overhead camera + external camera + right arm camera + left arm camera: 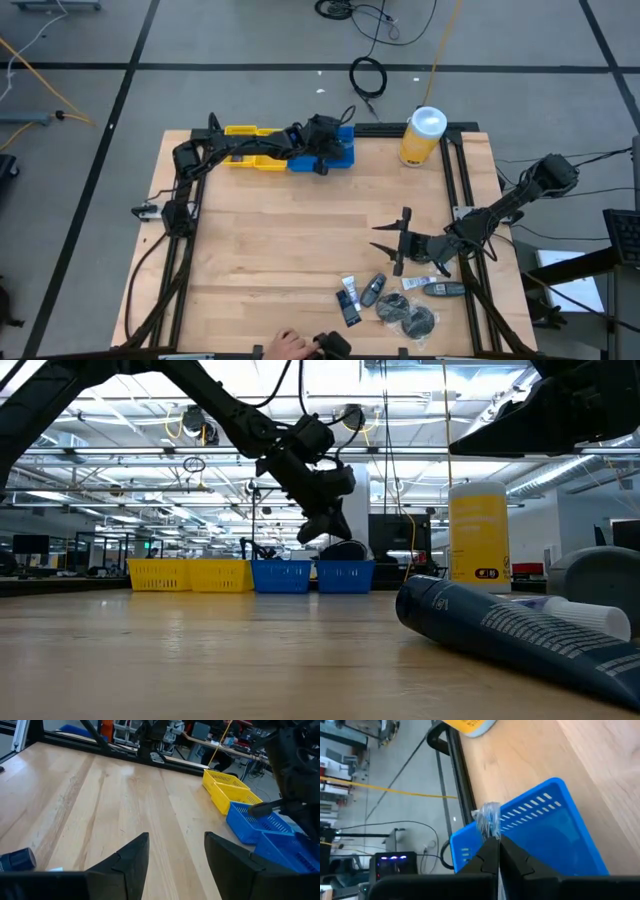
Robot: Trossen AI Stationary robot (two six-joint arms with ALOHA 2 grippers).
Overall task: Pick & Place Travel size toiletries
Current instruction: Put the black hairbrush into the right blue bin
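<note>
Left gripper (494,851) held above the blue bin (555,835), jaws clamped on a small clear-wrapped packet (488,819), right gripper (392,240) spread open over bare table (280,240), remaining toiletries (395,300) clustered near the front edge

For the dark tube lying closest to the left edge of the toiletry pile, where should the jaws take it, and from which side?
Grip the dark tube across its middle, coming straight down from above. It lies flat on the table, long and narrow, with bare wood on its left. The open right gripper hovers nearby; turn it so the jaws straddle the tube's narrow width.
</note>
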